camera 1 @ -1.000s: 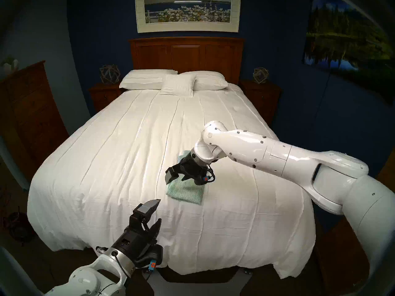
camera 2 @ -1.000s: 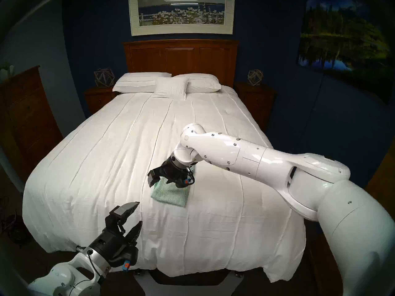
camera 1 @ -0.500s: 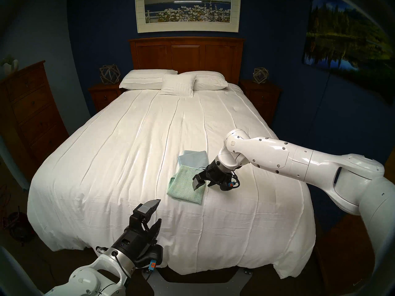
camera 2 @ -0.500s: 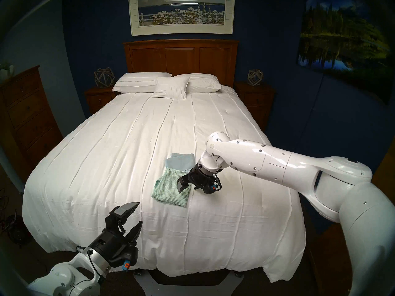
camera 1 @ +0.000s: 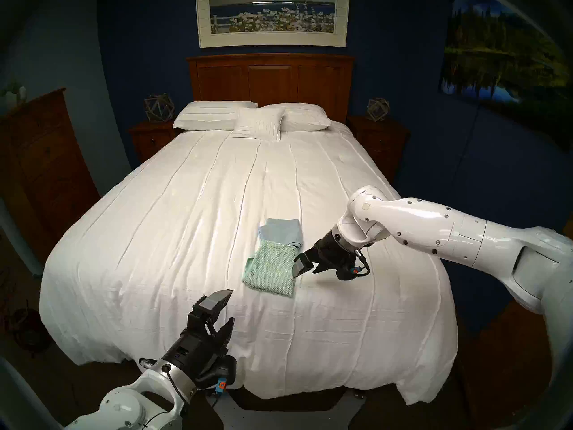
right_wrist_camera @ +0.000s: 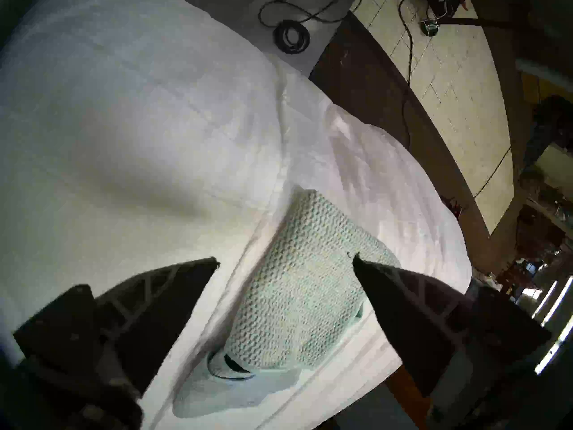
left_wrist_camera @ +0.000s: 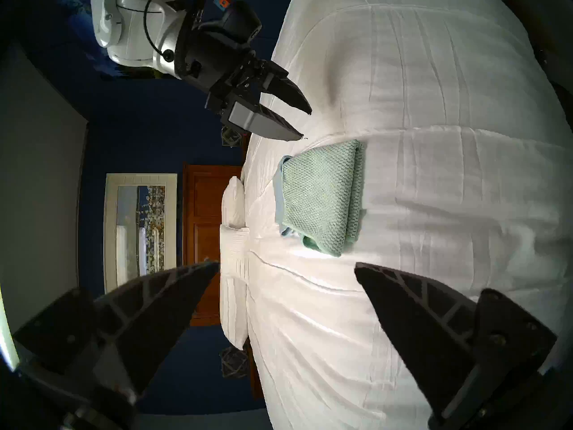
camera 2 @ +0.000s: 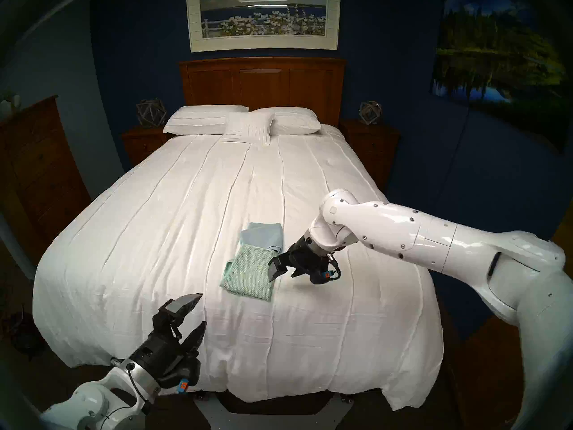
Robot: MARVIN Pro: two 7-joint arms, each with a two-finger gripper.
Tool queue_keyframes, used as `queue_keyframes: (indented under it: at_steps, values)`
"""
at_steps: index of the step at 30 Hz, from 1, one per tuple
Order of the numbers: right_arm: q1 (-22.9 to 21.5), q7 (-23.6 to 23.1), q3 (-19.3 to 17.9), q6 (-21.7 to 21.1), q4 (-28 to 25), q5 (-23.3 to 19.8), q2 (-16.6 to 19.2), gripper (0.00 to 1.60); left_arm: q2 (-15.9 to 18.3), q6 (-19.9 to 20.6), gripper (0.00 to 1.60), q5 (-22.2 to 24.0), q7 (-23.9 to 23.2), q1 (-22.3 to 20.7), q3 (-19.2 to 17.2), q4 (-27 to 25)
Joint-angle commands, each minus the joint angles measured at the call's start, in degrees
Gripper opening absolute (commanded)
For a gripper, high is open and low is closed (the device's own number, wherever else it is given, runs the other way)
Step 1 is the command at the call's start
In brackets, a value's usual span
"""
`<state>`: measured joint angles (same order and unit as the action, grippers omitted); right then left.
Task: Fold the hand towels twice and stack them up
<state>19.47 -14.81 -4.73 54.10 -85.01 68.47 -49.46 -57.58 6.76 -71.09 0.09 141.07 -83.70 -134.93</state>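
Note:
On the white bedspread [camera 1: 186,234] lies a folded mint green waffle hand towel [camera 1: 269,274] [camera 2: 248,275] [left_wrist_camera: 319,199] [right_wrist_camera: 297,296]. Its far edge overlaps the near edge of a folded light blue hand towel [camera 1: 280,232] [camera 2: 263,235] [left_wrist_camera: 278,199] [right_wrist_camera: 217,395]. My right gripper [camera 1: 305,272] [camera 2: 280,278] [left_wrist_camera: 305,123] [right_wrist_camera: 285,258] hovers open and empty just right of the green towel's right edge. My left gripper [camera 1: 231,306] [camera 2: 203,308] [left_wrist_camera: 286,265] stands open and empty over the bed's foot, nearer than the towels.
Three white pillows [camera 1: 251,117] lie against the wooden headboard [camera 1: 269,78]. Nightstands [camera 1: 152,139] [camera 1: 376,140] flank the bed, and a tall dresser [camera 1: 40,159] stands at the left. The bedspread drops off at the foot edge [camera 1: 279,386].
My right gripper has swung to the right, from above the towels to beside the green one, staying open. The blue towel is now uncovered. The left arm has not moved.

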Motion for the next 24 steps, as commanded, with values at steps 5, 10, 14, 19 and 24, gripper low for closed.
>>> queue_keyframes:
  at_steps: [5, 10, 14, 19, 24]
  values:
    - [-0.53, -0.88, -0.72, -3.45, 5.77, -1.04, -7.21, 1.60, -0.05, -0.10, 1.60, -0.03, 0.39, 0.08, 0.10, -1.25]
    - [-0.42, -1.22, -0.81, -4.18, 8.15, -2.18, -10.35, 1.60, -0.05, -0.10, 1.60, -0.03, 0.38, 0.06, 0.10, -1.23]
    - [-0.76, -2.09, -0.61, -3.19, 10.95, -2.82, -12.99, 1.60, -0.05, -0.10, 1.60, -0.04, 0.39, 0.10, 0.09, -1.26]
    - [-0.86, -3.10, 0.19, -1.97, 14.39, -2.70, -15.17, 1.60, -0.05, -0.09, 1.60, -0.05, 0.42, 0.15, 0.07, -1.31]
    - [-0.71, -3.24, 0.82, -0.94, 17.93, -2.03, -17.50, 1.60, -0.05, -0.09, 1.60, -0.05, 0.42, 0.17, 0.07, -1.33]
